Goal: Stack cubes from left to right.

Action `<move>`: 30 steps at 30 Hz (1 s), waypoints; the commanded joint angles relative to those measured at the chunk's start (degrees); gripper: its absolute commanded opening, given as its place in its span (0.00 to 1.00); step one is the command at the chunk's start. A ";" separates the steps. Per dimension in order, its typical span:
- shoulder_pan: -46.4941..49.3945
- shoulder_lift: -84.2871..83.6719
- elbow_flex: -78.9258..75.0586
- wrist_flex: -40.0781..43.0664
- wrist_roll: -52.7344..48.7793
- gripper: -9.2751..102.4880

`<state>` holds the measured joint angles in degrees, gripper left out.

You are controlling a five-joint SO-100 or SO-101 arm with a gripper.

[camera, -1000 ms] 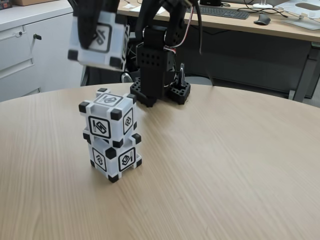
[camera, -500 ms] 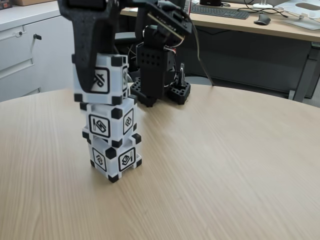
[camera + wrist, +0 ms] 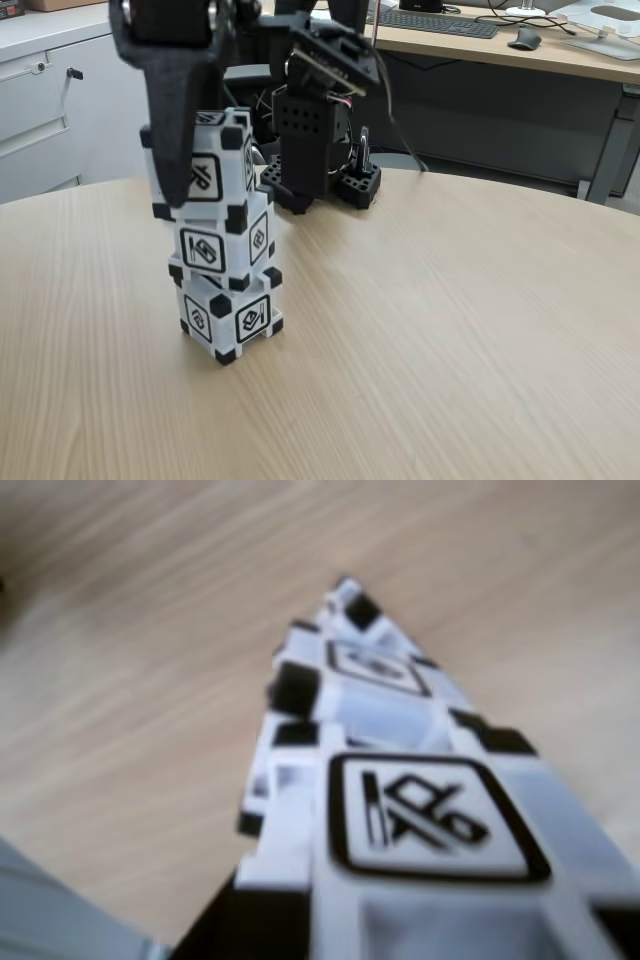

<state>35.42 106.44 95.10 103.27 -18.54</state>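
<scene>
Three cubes stand in one column on the left part of the wooden tabletop in the fixed view. The bottom cube rests on the tabletop. The middle cube sits on it, turned slightly so that its corners overhang. The top cube sits on the middle cube and appears to touch it, offset a little to the left.

The pincer reaches down from above and is opening around the top cube, releasing it. You see one black finger lying across the cube's front left face; the opposite finger is hidden behind the cube.

In the wrist view you look down the side of the column. The top cube is nearest the lens, its black-framed symbol is legible, and the lower cubes recede toward the tabletop. This view is blurred.

Behind the column, the arm's black base stands at the far edge of the tabletop. A keyboard and a mouse lie on a desk in the background.
</scene>
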 commanded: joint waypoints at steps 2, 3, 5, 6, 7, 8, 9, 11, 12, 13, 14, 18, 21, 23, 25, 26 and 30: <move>0.35 1.14 -0.70 0.35 -1.14 0.35; 0.35 1.14 -0.70 0.35 -1.41 0.35; 0.35 0.97 -0.70 0.35 -2.20 0.35; 0.35 0.97 -0.70 0.35 -2.64 0.35; 0.35 1.05 -0.70 0.35 -3.08 0.35; 0.35 1.14 -0.70 0.35 -3.52 0.35; 0.35 1.14 -0.70 0.35 -4.04 0.35; 0.35 1.14 -0.70 0.35 -4.75 0.34; 0.35 1.23 -0.70 0.35 -5.45 0.34; 0.35 1.23 -0.70 0.44 -5.80 0.33; 0.35 1.23 -0.70 0.44 -6.06 0.33; 0.35 1.41 -1.58 0.44 -6.15 0.32; 0.35 1.41 -1.67 0.44 -6.33 0.33; 0.35 1.41 -1.67 0.44 -6.33 0.33; 0.35 1.41 -1.67 0.44 -6.42 0.34; 0.35 1.41 -1.67 0.44 -6.50 0.34; 0.00 1.41 -0.97 0.44 -6.42 0.34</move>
<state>35.42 106.52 95.10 103.27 -24.79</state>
